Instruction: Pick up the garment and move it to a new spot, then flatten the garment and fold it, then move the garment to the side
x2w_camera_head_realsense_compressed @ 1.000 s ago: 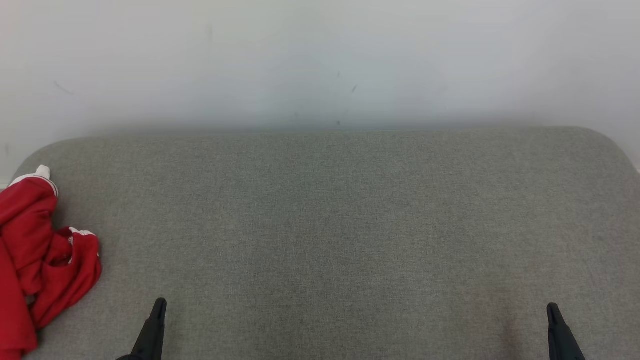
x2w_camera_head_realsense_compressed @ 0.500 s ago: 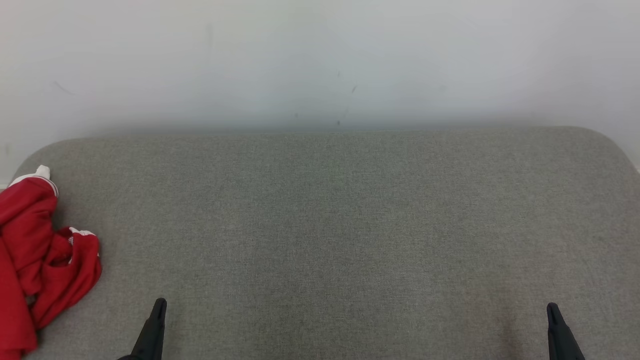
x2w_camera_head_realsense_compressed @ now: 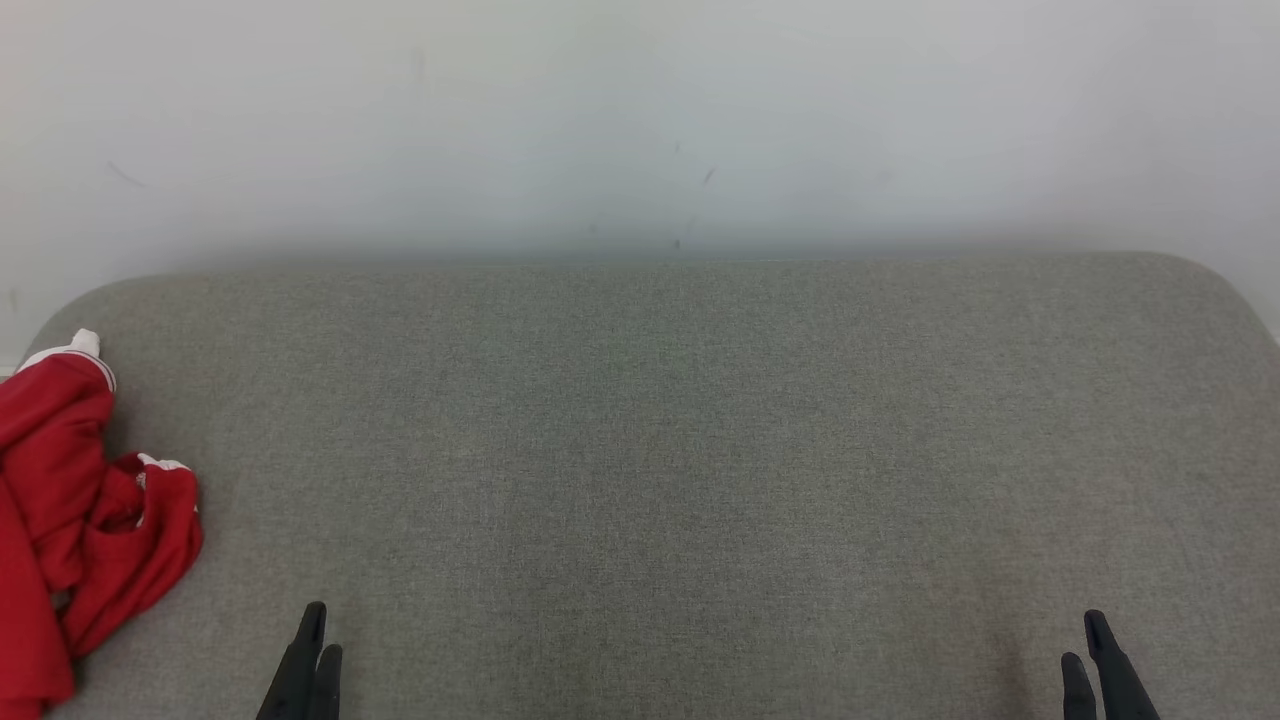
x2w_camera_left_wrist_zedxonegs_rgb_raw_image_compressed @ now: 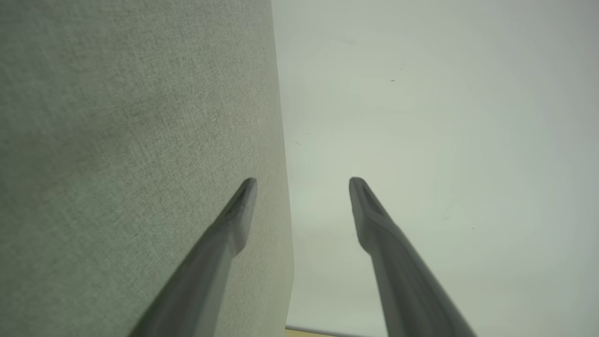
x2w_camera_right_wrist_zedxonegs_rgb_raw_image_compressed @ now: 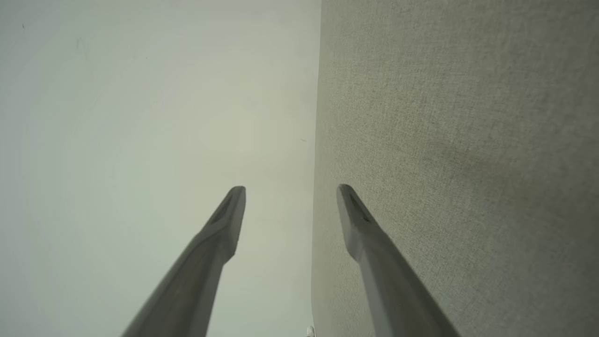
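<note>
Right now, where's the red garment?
In the head view the red garment lies crumpled at the left edge of the grey padded surface, left of the left gripper and not touching it.

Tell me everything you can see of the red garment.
The red garment is soft fabric with white trim at two edges, crumpled in a loose heap, not flattened or folded. It lies on the grey fabric surface at its far left, partly cut off by the head view's edge. Nothing else touches it.
</note>
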Tool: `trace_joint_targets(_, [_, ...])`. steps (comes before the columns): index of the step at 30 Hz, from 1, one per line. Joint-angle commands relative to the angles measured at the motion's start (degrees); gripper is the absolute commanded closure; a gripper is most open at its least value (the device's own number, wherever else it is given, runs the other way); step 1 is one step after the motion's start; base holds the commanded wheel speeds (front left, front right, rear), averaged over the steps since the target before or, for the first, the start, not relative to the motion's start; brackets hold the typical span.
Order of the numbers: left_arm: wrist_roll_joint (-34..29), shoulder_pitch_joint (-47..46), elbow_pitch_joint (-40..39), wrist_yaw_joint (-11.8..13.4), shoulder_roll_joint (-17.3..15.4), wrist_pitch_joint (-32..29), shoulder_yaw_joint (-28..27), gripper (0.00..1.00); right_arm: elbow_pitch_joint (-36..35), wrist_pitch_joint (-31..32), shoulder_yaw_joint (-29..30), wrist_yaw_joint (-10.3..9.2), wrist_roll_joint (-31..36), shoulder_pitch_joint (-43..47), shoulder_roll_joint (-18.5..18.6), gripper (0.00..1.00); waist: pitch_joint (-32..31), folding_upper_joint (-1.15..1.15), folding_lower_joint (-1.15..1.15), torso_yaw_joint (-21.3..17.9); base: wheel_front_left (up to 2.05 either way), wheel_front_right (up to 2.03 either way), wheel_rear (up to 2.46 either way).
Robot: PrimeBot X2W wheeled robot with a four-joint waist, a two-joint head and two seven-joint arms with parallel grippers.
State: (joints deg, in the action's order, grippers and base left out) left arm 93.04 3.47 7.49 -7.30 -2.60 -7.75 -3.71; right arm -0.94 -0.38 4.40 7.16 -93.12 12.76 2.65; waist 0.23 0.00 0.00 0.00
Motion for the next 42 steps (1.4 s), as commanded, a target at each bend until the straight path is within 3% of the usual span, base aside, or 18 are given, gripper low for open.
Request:
trace_joint_targets(1, [-1.0, -1.1, -1.2, -0.1, -0.2, 0.8, 0.2, 0.00, -0.5, -0.6, -0.4, 0.18, 1.3, -1.5, 0.1, 0.00, 0.0, 0.00, 0.00, 0.0, 0.00, 0.00, 0.00])
trace_joint_targets(12, [-8.3, -1.9, -1.1, -0.1, -0.2, 3.9, -0.2, 0.00, 0.7, -2.6, -2.0, 0.22, 10.4, -3.2, 0.2, 0.00, 0.1, 0.00, 0.00, 0.0, 0.00, 0.00, 0.00])
trace_joint_targets(28, [-29.7, -2.6, -1.9, 0.0, -0.3, 8.5, -1.9, 0.00, 1.7, -5.5, -3.9, 0.28, 34.0, -5.4, 0.2, 0.00, 0.3, 0.00, 0.00, -0.2, 0.00, 0.00, 0.00])
trace_joint_targets(42, [-48.6, -2.0, -4.4, 2.7, -0.3, 11.6, -0.5, 0.00, 1.7, -7.5, -4.3, 0.32, 49.7, -6.7, 0.2, 0.00, 0.3, 0.00, 0.00, -0.3, 0.00, 0.00, 0.00])
